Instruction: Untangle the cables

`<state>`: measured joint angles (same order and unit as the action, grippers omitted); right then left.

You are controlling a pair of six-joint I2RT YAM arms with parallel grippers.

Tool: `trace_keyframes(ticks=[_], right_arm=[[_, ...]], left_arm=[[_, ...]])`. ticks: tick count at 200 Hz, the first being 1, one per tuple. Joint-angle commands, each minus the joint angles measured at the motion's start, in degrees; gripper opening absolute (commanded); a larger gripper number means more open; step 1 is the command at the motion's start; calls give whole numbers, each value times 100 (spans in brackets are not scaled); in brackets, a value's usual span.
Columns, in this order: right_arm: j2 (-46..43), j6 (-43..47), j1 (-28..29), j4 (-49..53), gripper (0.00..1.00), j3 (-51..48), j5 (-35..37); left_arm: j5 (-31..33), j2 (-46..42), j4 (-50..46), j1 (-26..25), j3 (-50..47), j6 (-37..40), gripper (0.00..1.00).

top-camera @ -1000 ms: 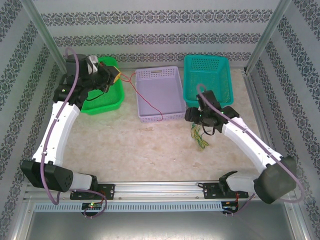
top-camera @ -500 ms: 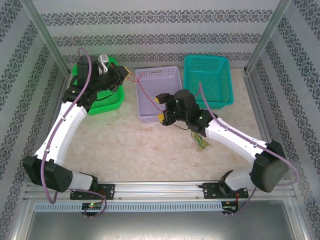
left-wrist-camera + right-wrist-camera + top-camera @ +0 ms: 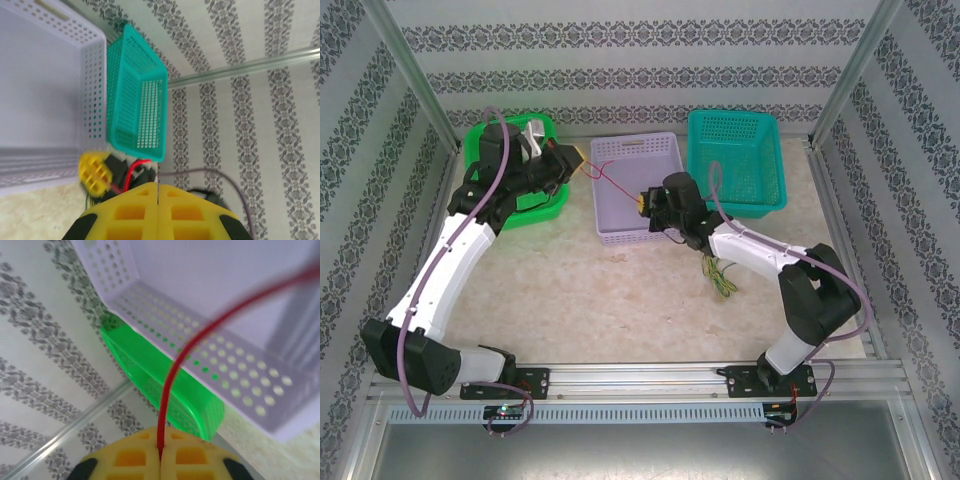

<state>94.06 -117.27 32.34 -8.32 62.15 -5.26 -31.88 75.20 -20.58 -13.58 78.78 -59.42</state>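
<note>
A red cable (image 3: 610, 180) stretches over the left part of the lavender basket (image 3: 635, 145) between my two grippers. My left gripper (image 3: 578, 162) is at the basket's far left corner, shut, with the cable leading into its tip. My right gripper (image 3: 642, 203) hangs over the basket's middle. In the right wrist view the red cable (image 3: 175, 370) rises straight out of the seam of that shut gripper (image 3: 160, 452). The left gripper (image 3: 157, 186) shows its yellow fingers pressed together, with the red cable (image 3: 131, 169) ahead. A bundle of yellow and green cables (image 3: 720, 275) lies on the table.
A green basket (image 3: 535, 212) stands at the back left under the left arm. A teal basket (image 3: 735, 120) stands at the back right. Patterned walls and metal posts close in the table. The right arm's forearm reaches over the cable bundle.
My right arm swung left from the cable bundle to the lavender basket, opened on the way, and shut on the red cable. My left gripper shifted slightly right, holding the cable.
</note>
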Motion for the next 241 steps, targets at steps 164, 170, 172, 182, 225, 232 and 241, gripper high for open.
trace_keyframes(ticks=[164, 170, 172, 182, 225, 232, 241], right_arm=[[270, 5331, -2069, 3653, 0, 4161, -839], [233, 5413, -2061, 3733, 0, 4153, -795], [224, 5436, -2060, 3761, 0, 4153, -776], [166, 5547, -2071, 3907, 0, 4126, -719], [136, 6313, -2384, 4663, 47, 4486, -1004], [94, 6525, -2415, 4874, 53, 4578, -976], [-13, 6772, -2446, 5101, 58, 4636, -927]], left_arm=[[31, 1228, -1643, -2789, 199, 3038, 0], [28, 1266, -1558, -2803, 214, 2989, 0], [31, 1279, -1531, -2807, 222, 2971, 0], [32, 1319, -1409, -2810, 257, 2871, 0], [-483, 1443, -636, -2449, 498, 1350, 0], [-529, 1394, -378, -2356, 447, 963, 0], [-626, 1346, 110, -2225, 333, 478, 0]])
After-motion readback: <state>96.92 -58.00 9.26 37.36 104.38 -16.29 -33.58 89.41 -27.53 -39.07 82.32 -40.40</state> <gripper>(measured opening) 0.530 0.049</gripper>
